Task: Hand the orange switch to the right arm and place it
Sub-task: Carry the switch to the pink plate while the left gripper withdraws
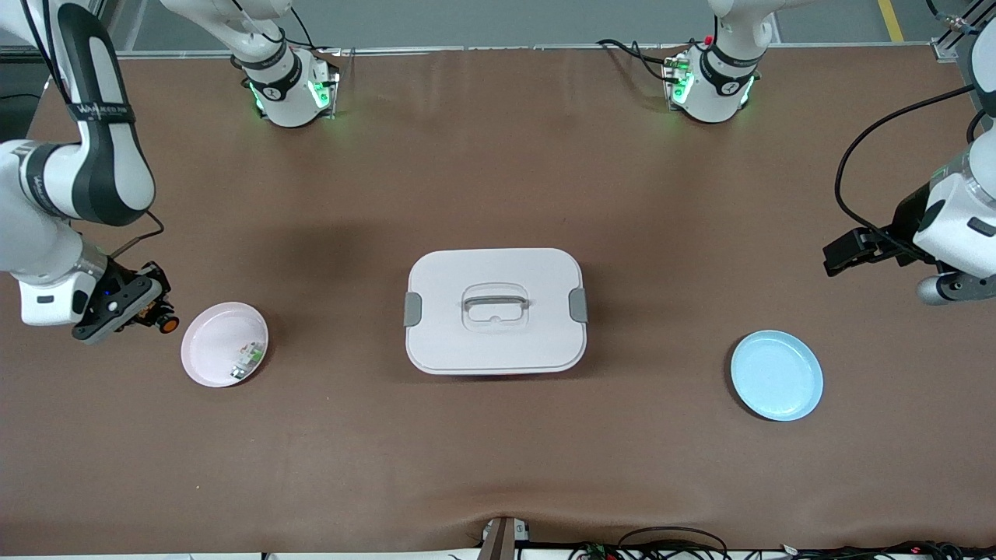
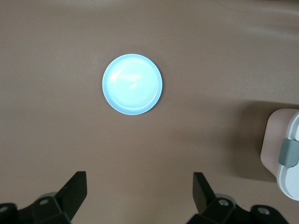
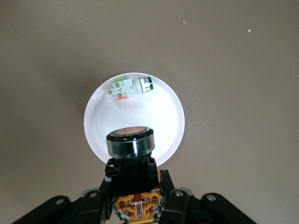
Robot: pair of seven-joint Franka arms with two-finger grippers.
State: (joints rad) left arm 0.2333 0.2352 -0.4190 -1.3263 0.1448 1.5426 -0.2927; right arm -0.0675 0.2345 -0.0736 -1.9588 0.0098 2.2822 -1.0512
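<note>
My right claw (image 3: 135, 198) is clamped on the black body of the orange switch (image 3: 130, 147) over the pink plate (image 1: 204, 350): small, light, rigid, slick round collar, so gripping the squarer body suits; left claw (image 2: 139, 192) waits apart.

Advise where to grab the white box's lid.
Take the grey bar handle at the lid's centre, coming straight down, fingers straddling the bar's thin width; the recess under it seems to leave finger room. The flat lid itself looks too wide to pinch. The open left gripper, over the table, is free; the right gripper holds the orange switch beside the pink plate.
</note>
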